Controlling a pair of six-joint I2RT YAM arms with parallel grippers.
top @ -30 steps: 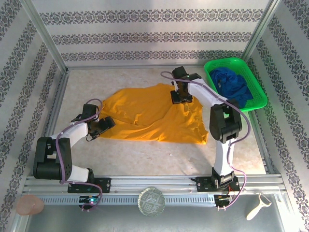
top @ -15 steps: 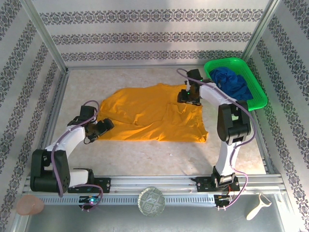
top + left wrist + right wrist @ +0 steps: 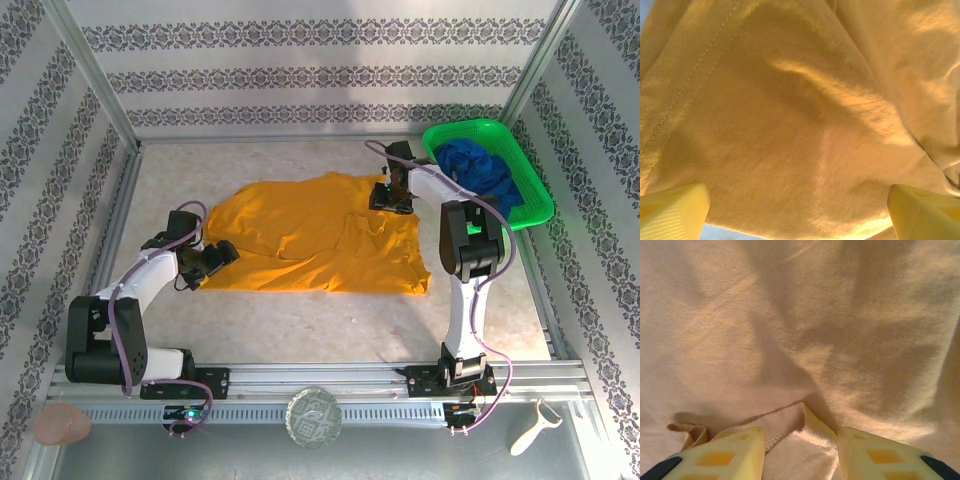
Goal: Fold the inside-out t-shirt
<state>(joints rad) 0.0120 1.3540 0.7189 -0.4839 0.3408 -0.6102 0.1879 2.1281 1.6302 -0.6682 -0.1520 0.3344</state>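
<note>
The inside-out t-shirt point(image 3: 310, 235) is mustard orange cloth spread across the middle of the table. My left gripper point(image 3: 222, 252) sits low at the shirt's left edge. In the left wrist view its jaws point(image 3: 800, 205) stand wide open, with cloth and a stitched hem point(image 3: 695, 75) lying between and beyond the fingers point(image 3: 675, 210). My right gripper point(image 3: 392, 203) is down on the shirt's upper right corner. In the right wrist view it point(image 3: 801, 442) is open, and a folded cloth edge with a seam point(image 3: 790, 432) lies between its fingertips point(image 3: 735, 452).
A green basket point(image 3: 535, 180) holding a dark blue garment point(image 3: 480, 175) stands at the back right, close to the right arm. Patterned walls close in the table. On the front rail lie a round dish point(image 3: 314, 416), a peeler point(image 3: 530, 428) and a pinkish object point(image 3: 62, 424).
My right gripper moved slightly right near the shirt's upper right corner and opened its jaws. The shirt's right side lies flatter. The left gripper barely shifted.
</note>
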